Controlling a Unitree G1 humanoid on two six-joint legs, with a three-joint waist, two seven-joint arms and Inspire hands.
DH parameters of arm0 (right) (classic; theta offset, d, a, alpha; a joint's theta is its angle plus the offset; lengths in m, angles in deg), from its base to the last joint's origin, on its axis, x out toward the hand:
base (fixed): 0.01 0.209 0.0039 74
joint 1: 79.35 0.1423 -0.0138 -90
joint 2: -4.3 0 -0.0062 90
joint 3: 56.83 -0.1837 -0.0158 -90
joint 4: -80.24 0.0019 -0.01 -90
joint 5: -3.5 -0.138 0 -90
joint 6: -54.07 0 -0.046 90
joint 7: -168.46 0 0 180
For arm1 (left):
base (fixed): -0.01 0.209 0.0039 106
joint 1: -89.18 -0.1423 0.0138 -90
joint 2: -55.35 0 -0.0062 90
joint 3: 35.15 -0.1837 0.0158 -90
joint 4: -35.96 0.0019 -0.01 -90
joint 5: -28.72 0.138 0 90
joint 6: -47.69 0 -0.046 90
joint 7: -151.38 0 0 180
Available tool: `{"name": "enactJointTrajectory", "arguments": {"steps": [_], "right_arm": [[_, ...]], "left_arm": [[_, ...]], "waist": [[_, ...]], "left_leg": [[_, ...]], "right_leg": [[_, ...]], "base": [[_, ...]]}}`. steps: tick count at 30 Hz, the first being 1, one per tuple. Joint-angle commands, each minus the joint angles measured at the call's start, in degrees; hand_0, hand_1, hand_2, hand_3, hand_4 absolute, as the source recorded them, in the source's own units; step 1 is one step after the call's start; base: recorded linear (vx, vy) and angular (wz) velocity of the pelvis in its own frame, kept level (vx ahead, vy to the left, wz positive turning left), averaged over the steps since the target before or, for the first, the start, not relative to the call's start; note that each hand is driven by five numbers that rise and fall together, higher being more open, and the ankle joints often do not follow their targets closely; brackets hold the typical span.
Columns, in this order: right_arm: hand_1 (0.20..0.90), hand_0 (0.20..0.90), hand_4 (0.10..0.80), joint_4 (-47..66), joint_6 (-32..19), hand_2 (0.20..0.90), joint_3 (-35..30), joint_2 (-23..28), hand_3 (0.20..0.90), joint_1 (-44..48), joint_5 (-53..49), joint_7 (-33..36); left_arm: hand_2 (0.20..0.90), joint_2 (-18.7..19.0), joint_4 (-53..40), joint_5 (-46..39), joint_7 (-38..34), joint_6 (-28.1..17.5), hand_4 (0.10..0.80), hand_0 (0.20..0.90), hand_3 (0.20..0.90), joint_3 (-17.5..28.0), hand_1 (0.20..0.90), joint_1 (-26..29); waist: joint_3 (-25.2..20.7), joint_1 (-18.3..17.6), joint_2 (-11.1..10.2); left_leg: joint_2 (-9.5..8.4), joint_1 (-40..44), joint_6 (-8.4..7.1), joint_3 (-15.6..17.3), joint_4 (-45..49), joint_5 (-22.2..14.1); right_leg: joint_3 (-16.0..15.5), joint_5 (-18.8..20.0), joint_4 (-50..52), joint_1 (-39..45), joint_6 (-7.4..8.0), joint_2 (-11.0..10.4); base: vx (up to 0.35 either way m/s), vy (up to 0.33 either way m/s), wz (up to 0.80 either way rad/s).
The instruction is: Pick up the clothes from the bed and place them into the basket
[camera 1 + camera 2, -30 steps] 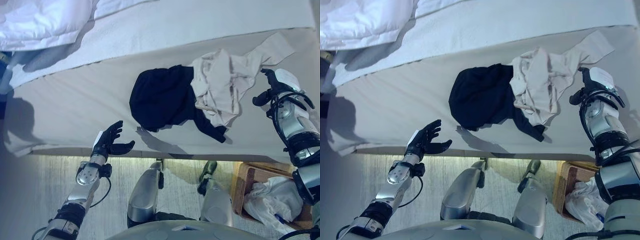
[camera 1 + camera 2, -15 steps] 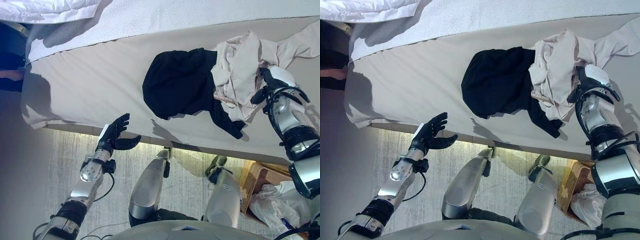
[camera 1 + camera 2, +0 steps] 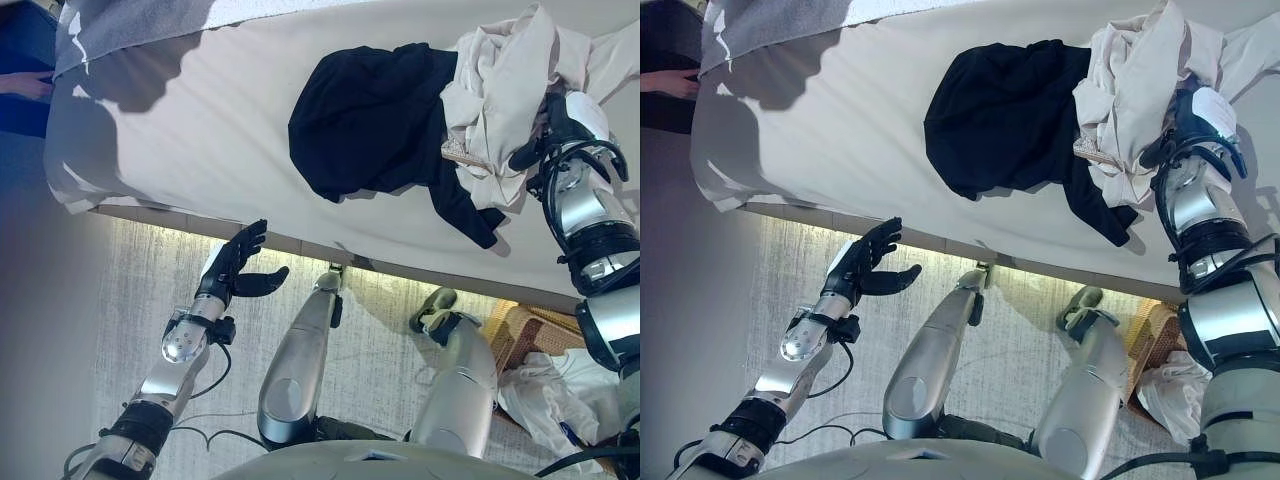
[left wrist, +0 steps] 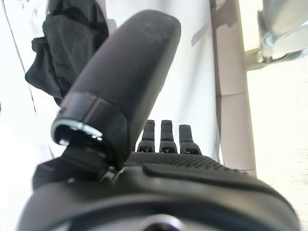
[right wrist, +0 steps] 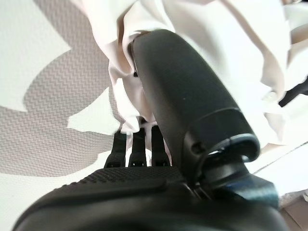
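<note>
A black garment lies crumpled on the bed, and a cream garment is bunched against its right side, partly overlapping it. My right hand is pressed against the cream garment's right edge. In the right wrist view its thumb lies against the cream folds and its straight fingers reach the cloth. My left hand hangs open over the floor, just in front of the bed's near edge, holding nothing. The black garment shows beyond it in the left wrist view.
A wicker basket stands on the floor at the lower right, with white clothes in it. A grey blanket lies across the bed's far left. A person's hand shows at the left edge.
The camera has shifted, so the bed sits higher in view. My right hand has moved left from beside the cream garment to against it. The left hand stays open but is now below the bed edge.
</note>
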Motion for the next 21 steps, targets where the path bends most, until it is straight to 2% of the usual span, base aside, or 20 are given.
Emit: {"name": "enactJointTrajectory", "arguments": {"steps": [1, 6, 8, 9, 11, 15, 21], "right_arm": [[0.3, 0.3, 0.1, 4.8, -5.6, 0.3, 1.7, 0.2, 0.2, 2.6, -1.3, -0.5], [0.3, 0.3, 0.1, 4.8, -6.3, 0.3, 1.0, 0.0, 0.2, 1.3, -0.3, -0.8], [0.3, 0.3, 0.1, 4.5, -6.9, 0.3, 0.5, 0.1, 0.2, 0.4, -0.8, -1.1], [0.3, 0.3, 0.1, 4.6, -7.2, 0.3, -0.1, 0.3, 0.2, -0.1, -0.7, -1.1], [0.3, 0.3, 0.1, 5.0, -7.6, 0.3, -1.0, 0.8, 0.2, -1.7, -0.8, -1.7], [0.3, 0.3, 0.1, 6.1, -8.2, 0.3, -2.9, 2.2, 0.2, -4.8, -1.1, -2.3], [0.3, 0.3, 0.1, 8.3, -7.4, 0.3, -5.6, 3.6, 0.2, -8.7, -2.1, -2.3]], "left_arm": [[0.9, 3.9, -6.7, -1.5, -1.8, -4.5, 0.8, 0.9, 0.9, 2.1, 0.9, -2.0], [0.9, 4.0, -6.3, -1.3, -1.4, -4.8, 0.8, 0.9, 0.9, 2.4, 0.9, -1.6], [0.9, 4.0, -5.7, -1.1, -1.6, -4.9, 0.8, 0.9, 0.9, 3.1, 0.9, -1.4], [0.9, 4.1, -5.7, -0.9, -1.9, -4.9, 0.8, 0.9, 0.9, 3.5, 0.9, -1.0], [0.9, 4.2, -5.8, -0.7, -2.2, -4.1, 0.8, 0.9, 0.9, 4.3, 0.9, -0.8], [0.9, 4.8, -5.2, 0.2, -2.4, -3.0, 0.8, 0.9, 0.9, 5.0, 0.9, -0.8], [0.9, 4.8, -4.5, 1.5, -2.2, -2.0, 0.8, 0.9, 0.9, 5.7, 0.9, -1.4]], "waist": [[-0.2, 2.0, 0.7], [-0.2, 1.3, -0.6], [-0.2, 0.6, -1.7], [-0.2, 0.2, -2.1], [-0.2, -0.7, -3.3], [-4.1, -2.0, -5.5], [-9.3, -3.6, -7.5]], "left_leg": [[-1.2, 1.3, 0.98, 3.5, 6.2, -8.5], [-0.93, 7.0, 0.57, 3.6, 2.0, -7.7], [-0.68, 11.3, 0.34, 4.0, -0.3, -7.7], [-0.42, 12.7, 0.65, 4.4, -1.8, -6.1], [0.06, 17.4, 0.38, 5.0, -3.6, -6.4], [1.25, 22.2, 0.11, 6.6, -5.3, -7.3], [2.02, 27.8, 0.19, 8.4, -8.0, -8.0]], "right_leg": [[1.0, 2.2, -3.3, 4.0, -0.46, 4.7], [1.2, 4.1, -9.2, 9.8, 0.64, 5.7], [1.7, 5.1, -13.1, 14.1, 1.35, 6.3], [1.2, 7.5, -16.1, 15.9, 1.11, 6.8], [1.9, 8.2, -20.0, 21.2, 1.7, 7.6], [2.7, 9.6, -25.6, 27.0, 2.56, 8.7], [3.9, 11.4, -31.3, 32.8, 3.82, 9.6]], "base": [[0.009, 0.01, -0.06], [0.009, 0.001, -0.03], [0.002, 0.032, -0.1], [-0.006, 0.034, -0.23], [0.051, 0.004, -0.2], [0.102, -0.036, -0.16], [0.087, -0.042, -0.16]]}}
